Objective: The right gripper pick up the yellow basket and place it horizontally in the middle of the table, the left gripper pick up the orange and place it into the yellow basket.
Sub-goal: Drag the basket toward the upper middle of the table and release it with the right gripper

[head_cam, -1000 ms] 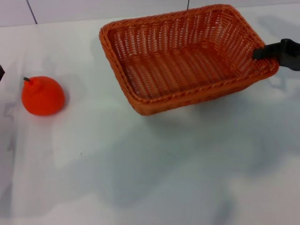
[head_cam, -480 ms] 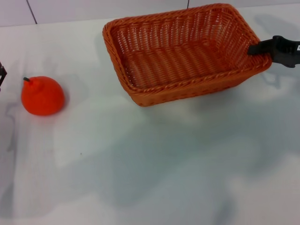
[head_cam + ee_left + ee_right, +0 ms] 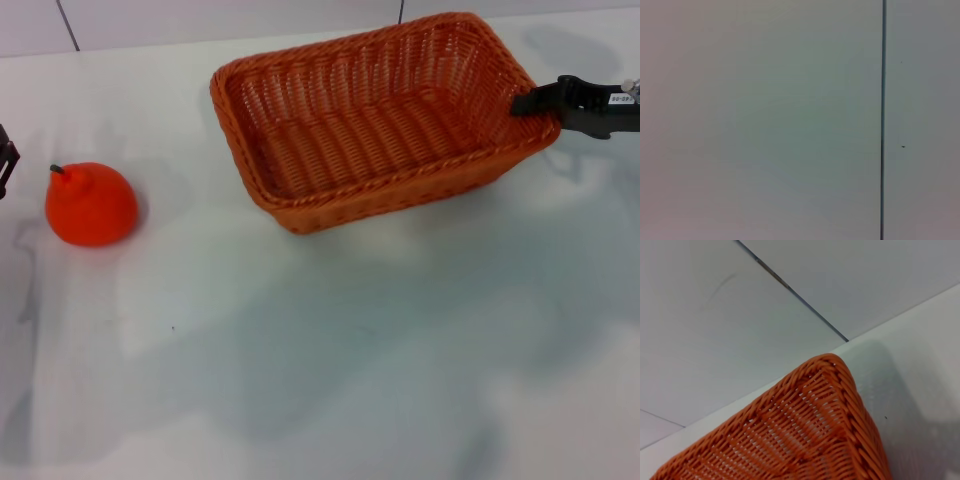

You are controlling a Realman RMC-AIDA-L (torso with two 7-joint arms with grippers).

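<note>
The basket (image 3: 375, 125), orange-brown woven wicker, is at the back middle of the white table (image 3: 350, 350), slightly tilted. My right gripper (image 3: 528, 102) is shut on the rim of its right short side. A corner of the basket also shows in the right wrist view (image 3: 810, 435). The orange (image 3: 90, 204), with a bump and a dark stem, sits on the table at the far left, well apart from the basket. Only a black sliver of my left gripper (image 3: 5, 160) shows at the left edge, just beyond the orange.
A white tiled wall (image 3: 200, 20) with dark seams runs behind the table. The left wrist view shows only a plain white surface with one dark seam (image 3: 883, 120).
My right gripper has moved left and slightly back with the basket's rim in it. The basket has turned and shifted left with it. The orange has not moved.
</note>
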